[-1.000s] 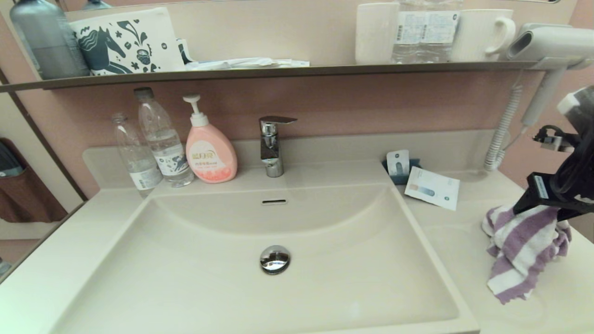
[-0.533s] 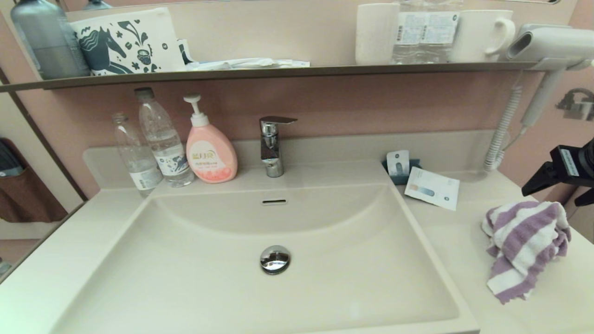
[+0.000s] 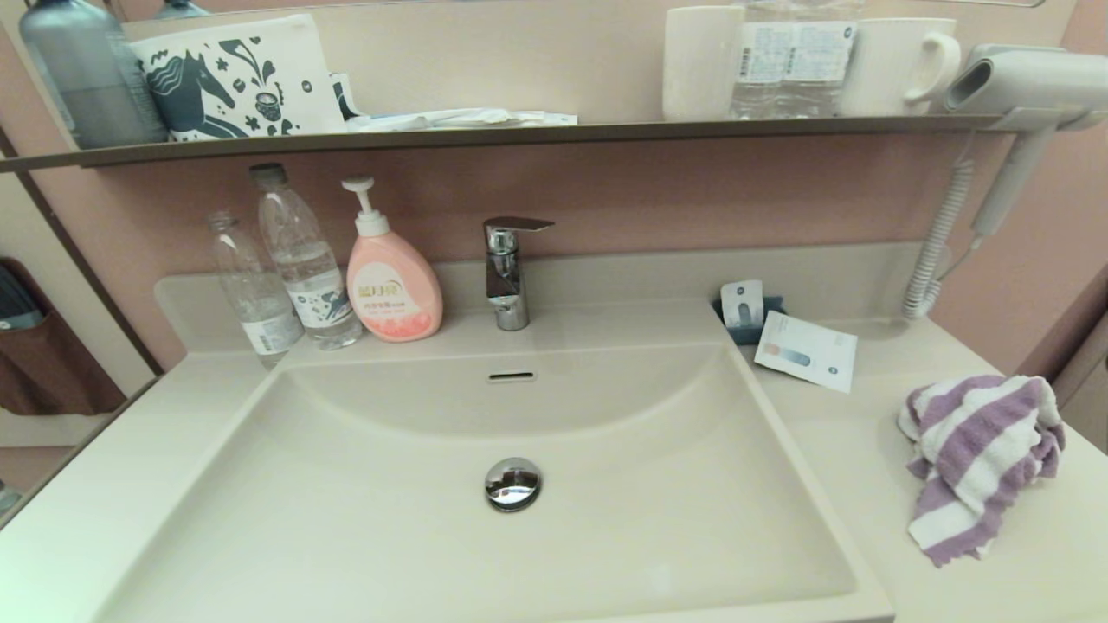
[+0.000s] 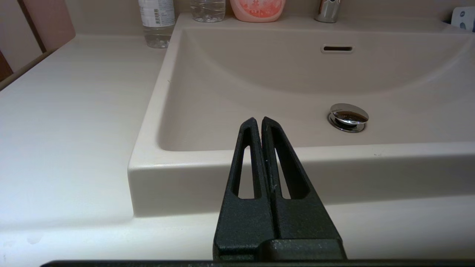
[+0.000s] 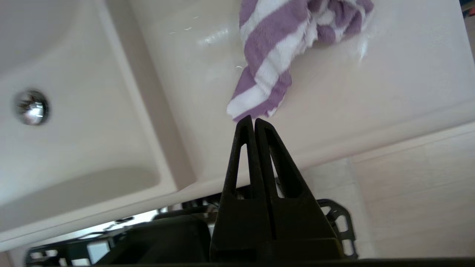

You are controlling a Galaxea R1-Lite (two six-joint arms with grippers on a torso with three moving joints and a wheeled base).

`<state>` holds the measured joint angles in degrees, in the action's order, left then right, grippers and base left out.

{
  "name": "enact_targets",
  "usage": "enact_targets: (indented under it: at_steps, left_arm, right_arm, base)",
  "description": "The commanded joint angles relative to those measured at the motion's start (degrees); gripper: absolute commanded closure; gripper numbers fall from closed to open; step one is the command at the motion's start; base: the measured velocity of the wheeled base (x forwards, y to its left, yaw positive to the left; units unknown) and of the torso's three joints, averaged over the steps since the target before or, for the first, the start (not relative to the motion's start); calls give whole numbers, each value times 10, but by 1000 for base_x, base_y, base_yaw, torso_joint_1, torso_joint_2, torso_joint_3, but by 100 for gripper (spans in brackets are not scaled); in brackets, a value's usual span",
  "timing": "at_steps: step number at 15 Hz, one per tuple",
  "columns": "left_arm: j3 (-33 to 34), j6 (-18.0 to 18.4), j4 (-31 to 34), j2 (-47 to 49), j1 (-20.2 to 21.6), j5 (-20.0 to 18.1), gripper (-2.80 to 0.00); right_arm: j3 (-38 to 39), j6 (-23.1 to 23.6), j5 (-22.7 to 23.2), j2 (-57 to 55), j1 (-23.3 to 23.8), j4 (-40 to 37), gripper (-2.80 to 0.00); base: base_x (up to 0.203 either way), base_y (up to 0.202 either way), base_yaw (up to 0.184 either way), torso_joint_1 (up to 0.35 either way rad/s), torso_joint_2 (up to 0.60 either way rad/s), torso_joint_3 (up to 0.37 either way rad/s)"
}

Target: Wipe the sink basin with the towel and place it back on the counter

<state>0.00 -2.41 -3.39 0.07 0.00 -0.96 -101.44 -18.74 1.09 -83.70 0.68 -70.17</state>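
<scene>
The purple-and-white striped towel (image 3: 978, 454) lies crumpled on the counter (image 3: 848, 450) to the right of the sink basin (image 3: 606, 519), free of any grip. The basin holds only its chrome drain plug (image 3: 512, 483) and the overflow slot (image 3: 511, 376). Neither arm shows in the head view. My right gripper (image 5: 254, 120) is shut and empty, pulled back above and off the counter's front edge, with the towel (image 5: 274, 52) beyond its tips. My left gripper (image 4: 258, 120) is shut and empty, parked low in front of the basin's front rim (image 4: 297, 155).
Two clear bottles (image 3: 286, 260) and a pink soap dispenser (image 3: 391, 290) stand behind the basin beside the chrome faucet (image 3: 507, 272). A white packet (image 3: 807, 350) lies on the back right counter. A hair dryer (image 3: 1021, 82) hangs at the right; a dark shelf (image 3: 519, 134) carries cups.
My right gripper has let go of the towel, lifted off it and withdrawn to the right until it left the head view. The towel has settled on the counter.
</scene>
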Motion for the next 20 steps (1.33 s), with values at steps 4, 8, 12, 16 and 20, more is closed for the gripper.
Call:
enact_targets:
  at_steps: [4, 8, 12, 16, 20]
  left_arm:
    - [0, 0, 0, 0, 0, 0, 0]
    - [0, 0, 0, 0, 0, 0, 0]
    - [0, 0, 0, 0, 0, 0, 0]
    - [0, 0, 0, 0, 0, 0, 0]
    - [0, 0, 0, 0, 0, 0, 0]
  right_arm:
    - [77, -63, 50, 197, 12, -4, 0]
    - [170, -98, 76, 346, 14, -4, 0]
    - [227, -116, 79, 455, 14, -6, 0]
    - [310, -119, 81, 531, 15, -6, 0]
    - [339, -119, 89, 596, 14, -1, 0]
  base:
    - [0, 0, 0, 0, 0, 0]
    - [0, 0, 0, 0, 0, 0]
    - [0, 0, 0, 0, 0, 0]
    - [0, 0, 0, 0, 0, 0]
    - [0, 0, 0, 0, 0, 0]
